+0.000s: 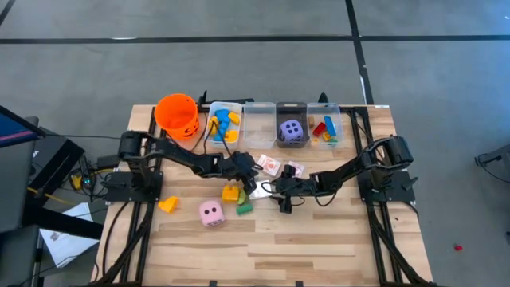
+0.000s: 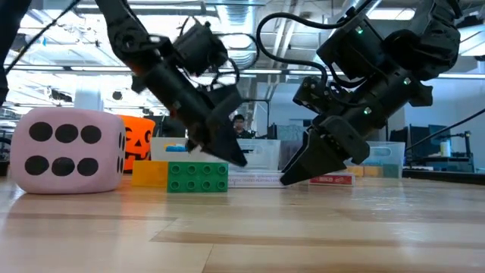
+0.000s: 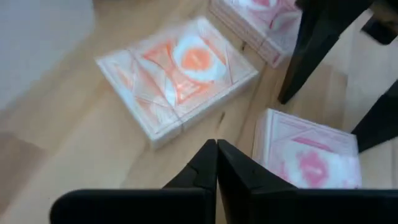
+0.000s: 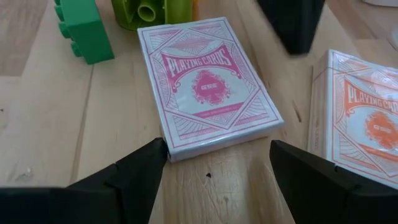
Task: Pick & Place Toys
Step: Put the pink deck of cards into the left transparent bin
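Your right gripper (image 4: 214, 165), fingers spread wide, faces the pink-and-white card pack (image 4: 208, 84); probably lower next, then close; left gripper (image 3: 216, 163) pinched shut

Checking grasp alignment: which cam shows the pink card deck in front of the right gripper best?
Right wrist view: the pink card deck sits mid-frame, print readable, lying flat ahead of the open right gripper. Left wrist view catches part of it. High view shows only a speck; low view shows its thin edge.
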{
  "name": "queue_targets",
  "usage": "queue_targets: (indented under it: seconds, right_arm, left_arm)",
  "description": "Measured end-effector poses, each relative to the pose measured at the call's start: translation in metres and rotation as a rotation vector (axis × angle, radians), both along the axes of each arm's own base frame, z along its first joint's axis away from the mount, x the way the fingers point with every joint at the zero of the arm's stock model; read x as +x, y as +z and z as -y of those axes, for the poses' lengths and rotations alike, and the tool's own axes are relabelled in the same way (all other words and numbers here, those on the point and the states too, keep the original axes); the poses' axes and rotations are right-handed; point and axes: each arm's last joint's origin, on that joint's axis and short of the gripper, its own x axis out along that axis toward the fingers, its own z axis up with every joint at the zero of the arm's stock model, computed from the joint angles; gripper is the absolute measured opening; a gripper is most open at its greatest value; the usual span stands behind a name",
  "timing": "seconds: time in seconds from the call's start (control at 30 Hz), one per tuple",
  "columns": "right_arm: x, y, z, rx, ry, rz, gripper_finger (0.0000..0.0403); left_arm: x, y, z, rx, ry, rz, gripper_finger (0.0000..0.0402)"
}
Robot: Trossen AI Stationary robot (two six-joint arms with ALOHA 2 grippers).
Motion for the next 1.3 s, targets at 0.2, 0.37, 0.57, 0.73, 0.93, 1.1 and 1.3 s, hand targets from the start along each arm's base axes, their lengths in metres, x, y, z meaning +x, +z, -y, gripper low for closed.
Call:
queue_targets:
  seconds: [0.2,0.37,0.57,0.73,0.93,1.1,1.3]
  right_arm:
    - [0.000,0.000,0.000,0.000,0.000,0.001,0.0286]
    - [0.000,0.000,0.000,0.000,0.000,0.003,0.0286]
    - [0.000,0.000,-0.001,-0.007,0.014,0.001,0.0286]
    - [0.000,0.001,-0.004,-0.068,0.074,-0.008,0.0286]
    - [0.000,0.001,-0.005,-0.136,0.131,-0.022,0.0286]
    - [0.000,0.000,-0.004,-0.141,0.130,-0.024,0.0286]
    - [0.000,0.001,-0.003,-0.163,0.103,-0.025,0.0287]
  left_arm:
    - [0.003,-0.016,-0.005,-0.091,-0.052,-0.009,0.0001]
    - [0.005,-0.015,-0.001,-0.122,-0.166,0.011,0.0001]
    - [0.006,-0.013,0.000,-0.122,-0.217,0.028,0.0001]
    - [0.006,-0.013,0.001,-0.126,-0.225,0.033,0.0001]
    - [0.007,-0.011,0.001,-0.128,-0.237,0.056,0.0001]
    - [0.011,-0.006,0.003,-0.127,-0.251,0.118,0.0001]
    - [0.013,-0.004,0.007,-0.119,-0.257,0.141,0.0001]
